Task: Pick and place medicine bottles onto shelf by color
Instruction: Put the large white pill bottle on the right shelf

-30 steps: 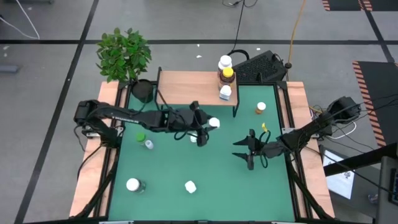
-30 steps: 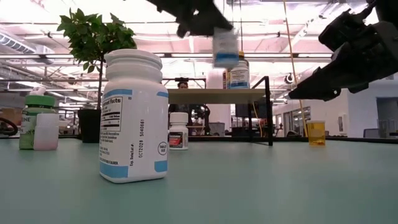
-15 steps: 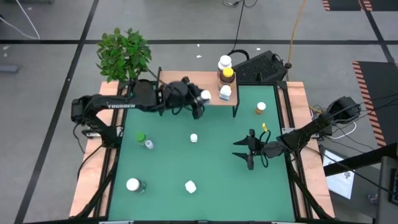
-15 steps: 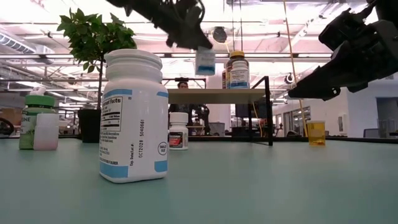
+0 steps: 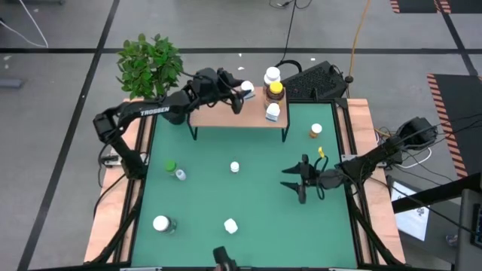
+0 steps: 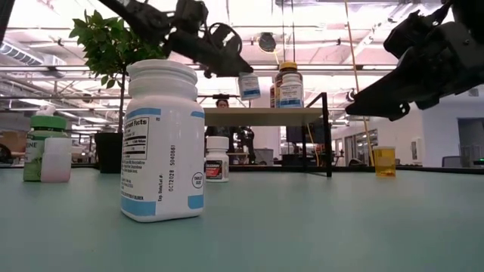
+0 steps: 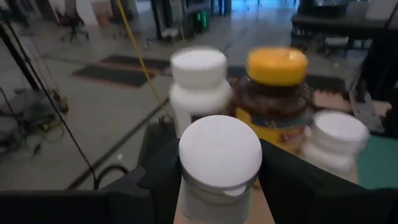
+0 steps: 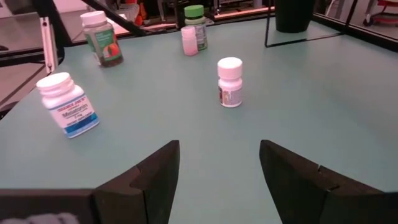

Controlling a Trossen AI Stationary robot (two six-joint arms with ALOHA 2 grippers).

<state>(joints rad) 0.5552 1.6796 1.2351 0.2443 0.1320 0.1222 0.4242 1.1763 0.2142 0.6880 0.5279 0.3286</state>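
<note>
My left gripper (image 5: 242,90) is shut on a white-capped bottle (image 5: 246,86) above the far part of the light-wood shelf (image 5: 226,113). In the low view this bottle (image 6: 248,85) hangs clear above the shelf board (image 6: 257,115). Three bottles stand on the shelf's right end: a white one (image 5: 272,75), an amber one with a yellow cap (image 5: 276,89) and another white one (image 5: 273,111). My right gripper (image 5: 301,181) is open above the mat's right half, touching nothing. On the mat stand a green-capped bottle (image 5: 170,165), a vial (image 5: 180,175), two white bottles (image 5: 235,167) (image 5: 160,223) (image 5: 230,225), a dark green one with a white cap and an orange one (image 5: 315,130). My left gripper pinches the white bottle between its two fingers (image 7: 158,180), on the sides of the body just below the cap (image 7: 211,196). The arm reaches in from the table's left. The bottle is lifted clear of the shelf, close to upright, cap (image 7: 219,152) uppermost.
A potted plant (image 5: 151,64) with a black pot (image 5: 172,109) stands at the shelf's left end. A black keyboard (image 5: 316,79) lies beyond the far right corner. Wooden rails (image 5: 113,203) run along both sides of the mat.
My left gripper has moved from above the mat's middle toward the far edge, carrying the white bottle. It now holds the bottle over the far part of the shelf, near the bottles standing there. The right arm has kept still.
</note>
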